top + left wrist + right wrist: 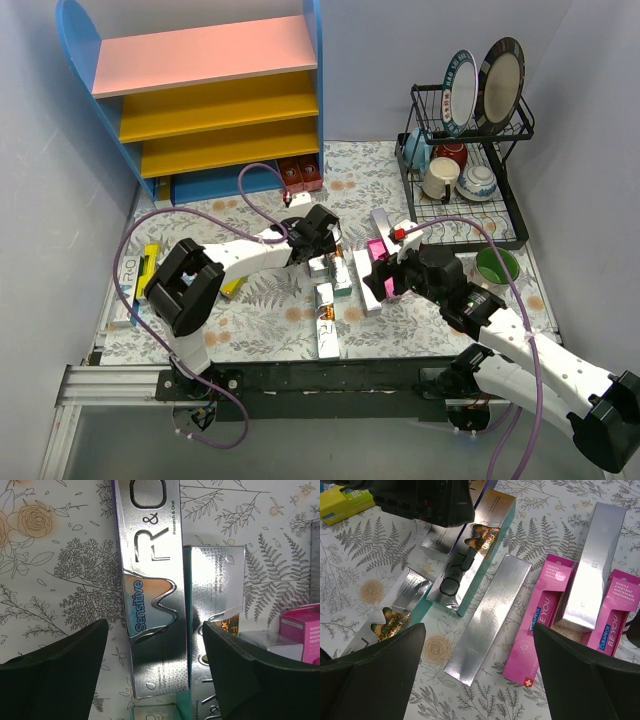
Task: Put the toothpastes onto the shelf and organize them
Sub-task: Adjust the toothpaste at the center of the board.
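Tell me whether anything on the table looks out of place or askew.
Yes. The toothpastes lie jumbled at mixed angles on the table, and one silver box rests crookedly across two pink boxes. Nothing looks spilled or damaged.

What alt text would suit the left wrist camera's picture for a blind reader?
A silver toothpaste box marked Sensitive lies between the open dark jaws of the left pincer, on a flowered tablecloth. A second silver box lies beside it on the right, a pink box beyond.
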`<action>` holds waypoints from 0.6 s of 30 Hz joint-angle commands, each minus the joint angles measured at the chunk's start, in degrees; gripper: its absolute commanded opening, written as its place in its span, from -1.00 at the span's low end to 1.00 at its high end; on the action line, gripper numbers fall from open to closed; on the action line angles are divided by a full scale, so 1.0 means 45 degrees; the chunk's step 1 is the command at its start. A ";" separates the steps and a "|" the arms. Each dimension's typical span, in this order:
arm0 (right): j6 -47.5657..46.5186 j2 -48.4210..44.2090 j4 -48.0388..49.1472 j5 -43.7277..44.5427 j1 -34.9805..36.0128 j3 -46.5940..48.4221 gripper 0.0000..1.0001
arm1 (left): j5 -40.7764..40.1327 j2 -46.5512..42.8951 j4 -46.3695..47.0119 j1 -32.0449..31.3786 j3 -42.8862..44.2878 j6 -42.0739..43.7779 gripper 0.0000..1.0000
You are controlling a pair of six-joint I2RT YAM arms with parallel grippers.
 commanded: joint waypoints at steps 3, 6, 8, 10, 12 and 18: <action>-0.0169 -0.0188 0.0120 0.0161 0.0066 -0.0037 0.93 | -0.0928 0.0376 0.0094 -0.0026 0.0559 0.0057 0.46; -0.0170 -0.0169 0.0120 0.0161 0.0046 -0.0076 0.93 | -0.1104 0.0064 0.0152 -0.0026 0.0345 -0.0079 0.43; -0.0189 -0.0169 0.0139 0.0141 0.0066 -0.0115 0.93 | -0.1221 -0.0248 0.0269 -0.0026 0.0110 -0.0080 0.43; -0.0189 -0.0129 0.0178 0.0121 0.0065 -0.0115 0.93 | -0.1280 -0.0347 0.0426 -0.0007 -0.0065 -0.0080 0.41; -0.0170 -0.0071 0.0198 0.0102 0.0066 -0.0096 0.93 | -0.1280 -0.0348 0.0465 0.0013 -0.0086 -0.0061 0.40; -0.0228 -0.0109 0.0159 0.0063 0.0066 -0.0095 0.92 | -0.1183 0.0003 0.0485 0.0110 -0.0008 -0.0061 0.33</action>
